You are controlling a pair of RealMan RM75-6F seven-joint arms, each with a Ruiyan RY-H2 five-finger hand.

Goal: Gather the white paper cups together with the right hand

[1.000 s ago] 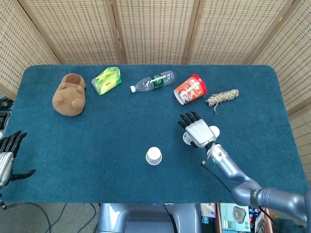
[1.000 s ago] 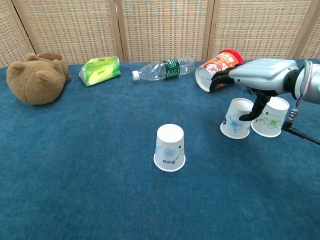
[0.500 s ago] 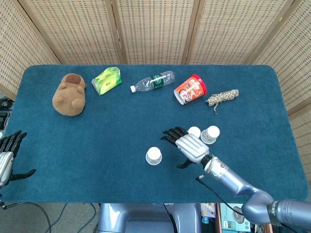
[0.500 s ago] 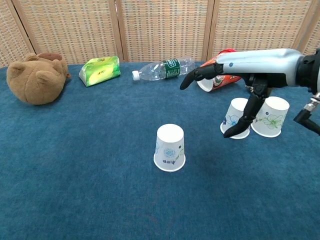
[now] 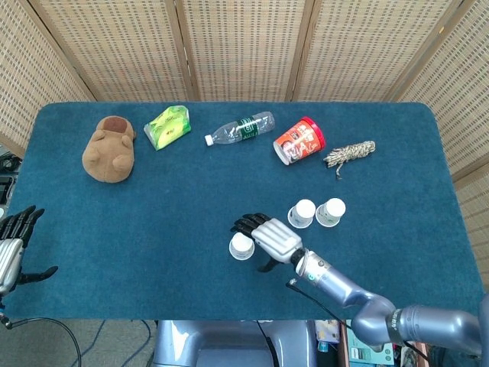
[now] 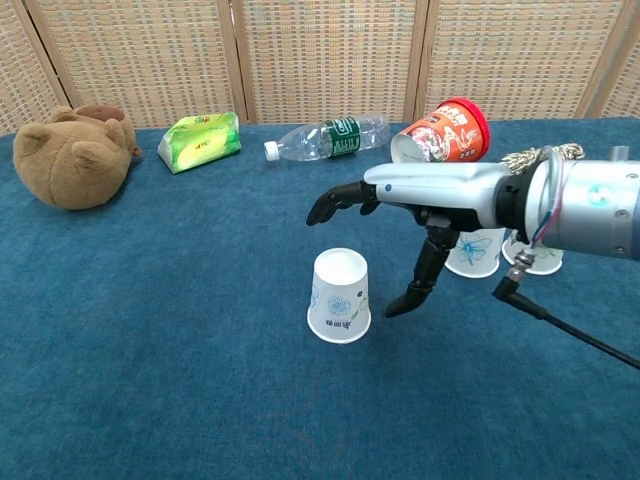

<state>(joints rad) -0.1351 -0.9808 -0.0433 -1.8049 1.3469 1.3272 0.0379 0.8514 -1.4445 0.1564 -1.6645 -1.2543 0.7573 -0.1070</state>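
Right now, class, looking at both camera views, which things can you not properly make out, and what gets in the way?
- Two paired white paper cups: in the chest view, the right forearm covers most of them.
- Left hand: head view only, cut off by the left edge.
- Rope bundle: chest view shows only its top behind the forearm.
- Print on the lone cup: too small to read.
- Right hand: contact with that cup unclear.

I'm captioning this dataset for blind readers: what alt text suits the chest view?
The robot's right hand, open, hovers above a lone upside-down white paper cup on a blue table; two more white cups stand behind its arm.
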